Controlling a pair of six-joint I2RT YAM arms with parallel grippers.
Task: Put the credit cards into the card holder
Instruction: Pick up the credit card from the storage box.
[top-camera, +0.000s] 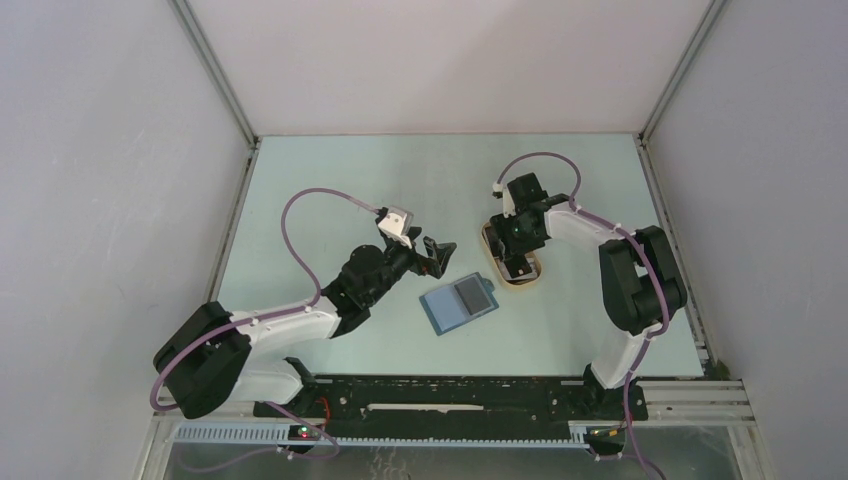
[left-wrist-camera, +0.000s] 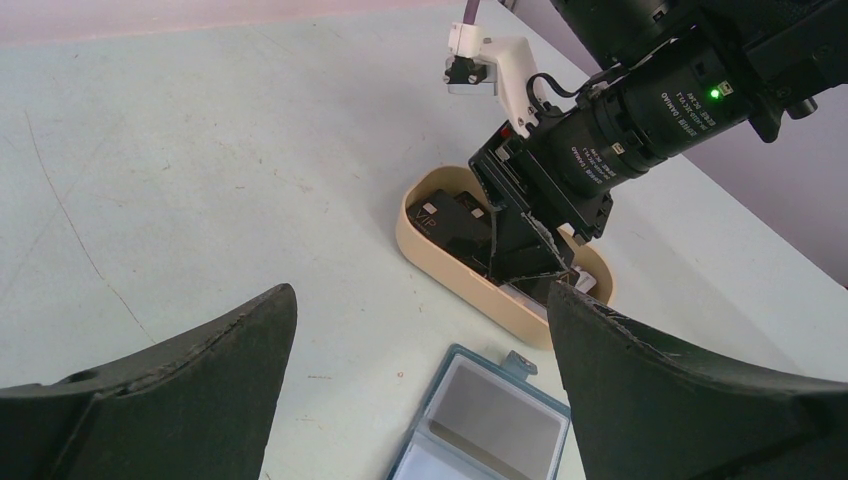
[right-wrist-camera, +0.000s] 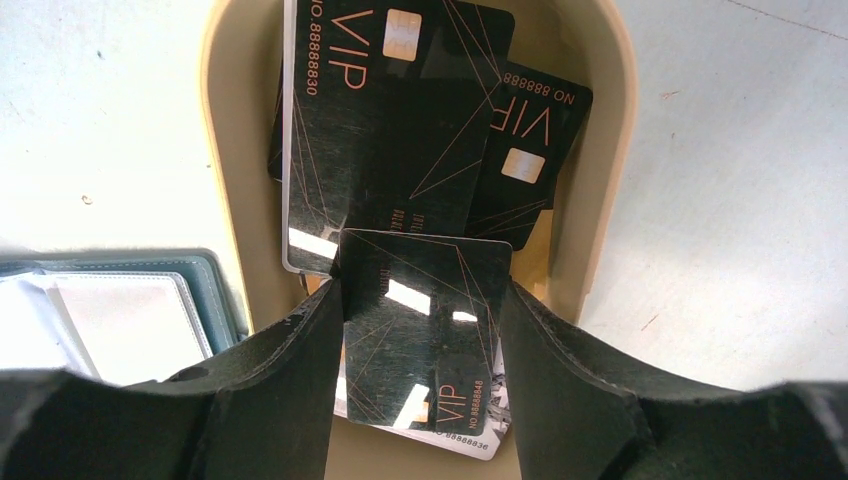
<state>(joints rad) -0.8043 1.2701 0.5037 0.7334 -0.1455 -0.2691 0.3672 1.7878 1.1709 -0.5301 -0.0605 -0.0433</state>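
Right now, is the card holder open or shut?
Open. The card holder lies spread flat on the table, its lighter inner pockets facing up, beside the beige tray.

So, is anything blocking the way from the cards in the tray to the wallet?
Nothing visible: bare table lies between the tray and the open card holder. The open left gripper hovers just beside that path.
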